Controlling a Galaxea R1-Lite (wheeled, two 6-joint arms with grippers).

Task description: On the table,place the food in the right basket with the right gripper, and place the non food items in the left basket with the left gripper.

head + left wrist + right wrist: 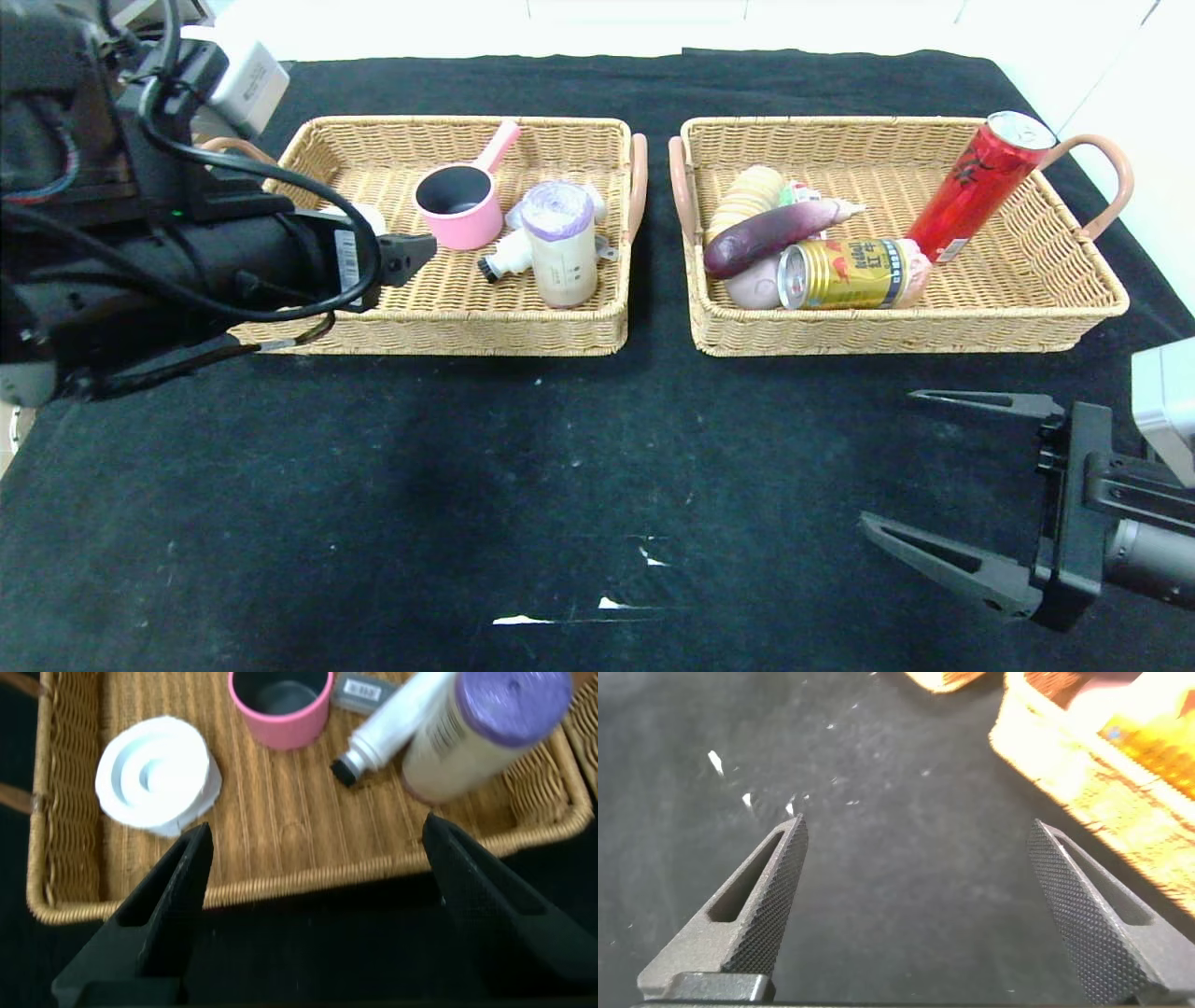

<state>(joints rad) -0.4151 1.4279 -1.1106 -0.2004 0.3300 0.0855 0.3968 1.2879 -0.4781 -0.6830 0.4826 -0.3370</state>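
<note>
The left basket [439,331] holds the beige roll with a purple top [560,247] and the white brush [504,257]. The right basket [896,331] holds the red can [976,187] leaning on its far rim, the gold can [854,273] on its side, the eggplant [770,235], the potato [754,283] and a sliver of the green stick pack [794,194]. My left gripper [316,831] is open and empty above the left basket's near rim [308,873]. My right gripper [887,457] is open and empty over the table [467,467], in front of the right basket.
A pink saucepan [457,205] and a white ridged disc [154,775] also lie in the left basket. A pale ridged item [747,191] lies behind the eggplant. White flecks [523,618] mark the cloth near the front. A narrow gap separates the baskets.
</note>
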